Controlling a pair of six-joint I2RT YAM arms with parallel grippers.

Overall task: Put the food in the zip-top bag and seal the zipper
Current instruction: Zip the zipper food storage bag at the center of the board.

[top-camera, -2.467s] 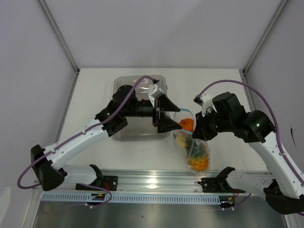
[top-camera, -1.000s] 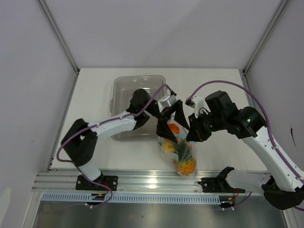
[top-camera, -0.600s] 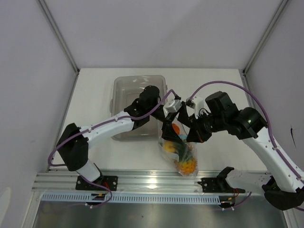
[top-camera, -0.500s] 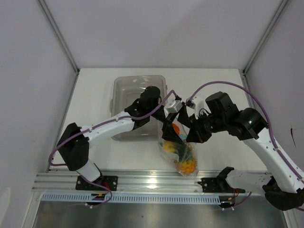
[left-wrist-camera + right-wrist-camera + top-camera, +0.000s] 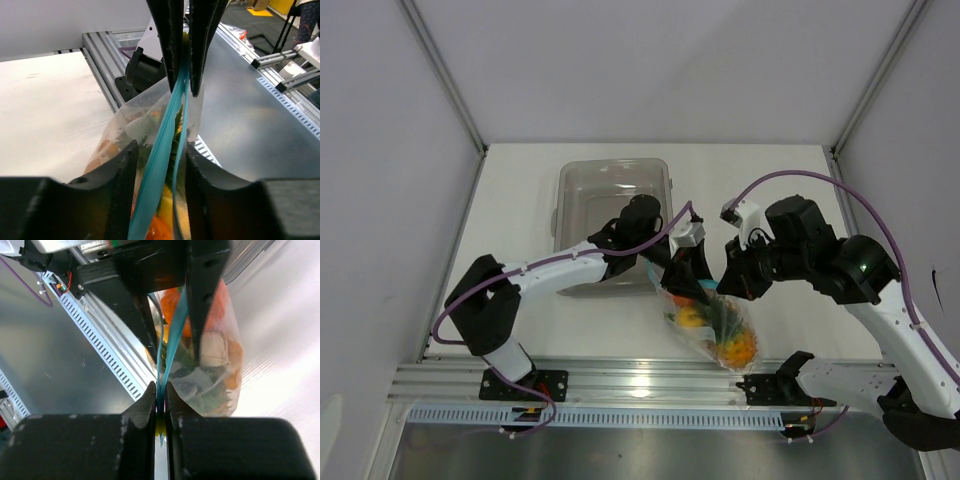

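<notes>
Blue zipper [image 5: 173,335] is stretched taut between your two grippers, so the bag [image 5: 712,322] is held up by its mouth just off the tray's [image 5: 600,190] near right corner, with the food [image 5: 728,342] slumped in its belly. Your right gripper [image 5: 161,405] is pinched tight on one end of the strip, anchoring it. Your left gripper [image 5: 159,161] straddles the strip with a bit of daylight each side, not squeezing yet. Looks set up for a sealing pass to me. The strip's long axis runs gripper to gripper, and the bag's bottom trails away from the tray.
</notes>
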